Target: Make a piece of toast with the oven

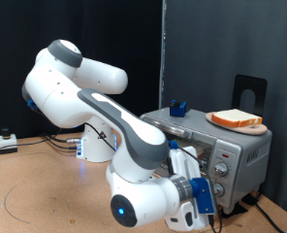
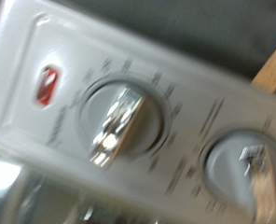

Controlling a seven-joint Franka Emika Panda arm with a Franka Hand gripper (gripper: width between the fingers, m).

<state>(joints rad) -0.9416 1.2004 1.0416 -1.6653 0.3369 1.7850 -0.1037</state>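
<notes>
The white robot arm (image 1: 95, 107) fills most of the exterior view, folding down from its elbow at the upper left to its hand low in the middle, in front of the oven (image 1: 211, 146). The silver-grey oven stands on the brown table (image 1: 37, 194) toward the exterior view's right, its knob panel facing the hand. The gripper (image 1: 207, 190) sits right at that panel, by the knobs; its fingers are hidden behind the wrist and blue fittings, so I cannot tell whether they are spread or pressed together. On the oven's roof rests a wooden board (image 1: 242, 127) carrying the piece of toast (image 1: 235, 118), pale with a tan crust, lying flat. A small blue object (image 1: 176, 107) sits on the roof's far corner. The blurred wrist view shows the control panel (image 2: 129, 84) close up, with one round knob (image 2: 119, 119) with a shiny central grip, a second knob (image 2: 245, 166) beside it, and a red mark (image 2: 48, 84).
</notes>
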